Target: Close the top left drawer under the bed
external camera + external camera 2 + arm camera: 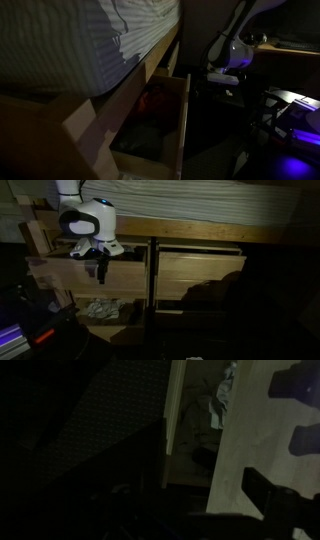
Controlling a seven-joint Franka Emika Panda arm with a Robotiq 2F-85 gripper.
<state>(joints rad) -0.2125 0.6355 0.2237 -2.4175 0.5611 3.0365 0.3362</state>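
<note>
Pulled-out top left drawer point(184, 112), front just beside jaws, their spread unclear.

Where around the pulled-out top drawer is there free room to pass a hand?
Inside the top left drawer it is crowded: red things near the bed, dark shapes behind the front. Outside its front, the dark floor looks free, but it is dim.
</note>
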